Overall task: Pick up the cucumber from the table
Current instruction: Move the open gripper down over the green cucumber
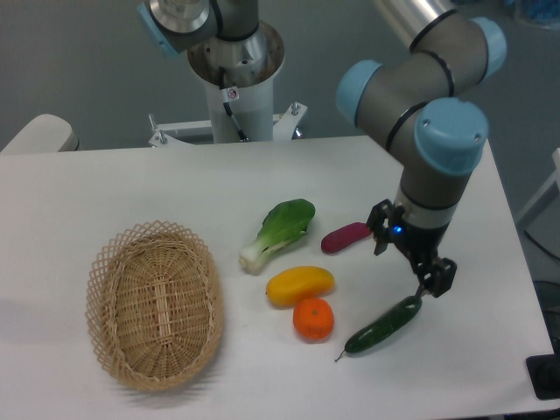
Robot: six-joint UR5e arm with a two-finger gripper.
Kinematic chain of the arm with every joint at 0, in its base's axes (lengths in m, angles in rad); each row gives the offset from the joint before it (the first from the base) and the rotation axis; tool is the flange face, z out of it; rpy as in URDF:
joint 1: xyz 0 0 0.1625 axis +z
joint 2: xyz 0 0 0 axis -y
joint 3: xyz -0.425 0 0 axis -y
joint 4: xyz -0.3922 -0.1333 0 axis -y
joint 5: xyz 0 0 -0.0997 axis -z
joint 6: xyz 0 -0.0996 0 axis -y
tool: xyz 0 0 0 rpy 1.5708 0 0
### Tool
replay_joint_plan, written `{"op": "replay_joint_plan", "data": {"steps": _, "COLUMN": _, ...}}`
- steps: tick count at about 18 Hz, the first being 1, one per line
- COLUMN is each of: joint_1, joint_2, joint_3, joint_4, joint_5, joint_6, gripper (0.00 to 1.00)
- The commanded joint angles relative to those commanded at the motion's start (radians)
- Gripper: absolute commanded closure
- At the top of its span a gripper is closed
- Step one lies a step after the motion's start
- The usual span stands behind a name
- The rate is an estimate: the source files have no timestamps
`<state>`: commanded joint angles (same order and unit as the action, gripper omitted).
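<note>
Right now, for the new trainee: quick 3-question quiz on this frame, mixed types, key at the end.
1. True or false: the cucumber lies on the table.
2. Which lies nearest the cucumber: A) basket B) orange C) bok choy?
3. Fill in: the gripper hangs above the cucumber's ___ end, away from the stem.

Key: 1 true; 2 B; 3 right (thick).

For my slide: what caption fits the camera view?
Gripper above the cucumber on the table.
</note>
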<state>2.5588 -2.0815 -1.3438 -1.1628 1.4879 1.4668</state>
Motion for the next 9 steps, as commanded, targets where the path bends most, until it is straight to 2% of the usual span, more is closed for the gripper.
{"op": "replay_joint_plan", "data": {"steps": 5, "joint_1": -0.052, "joint_2": -0.064, "joint_3": 0.005, "joint_4": 0.06, "joint_5": 0.069, "joint_6": -0.08, "gripper": 0.0}}
{"op": "replay_joint_plan", "data": {"steps": 9, "joint_1": -0.058, "joint_2": -0.117, "joint_3": 0.029, "joint_4": 0.074, "joint_5": 0.124, "joint_6": -0.083, "gripper": 0.0}}
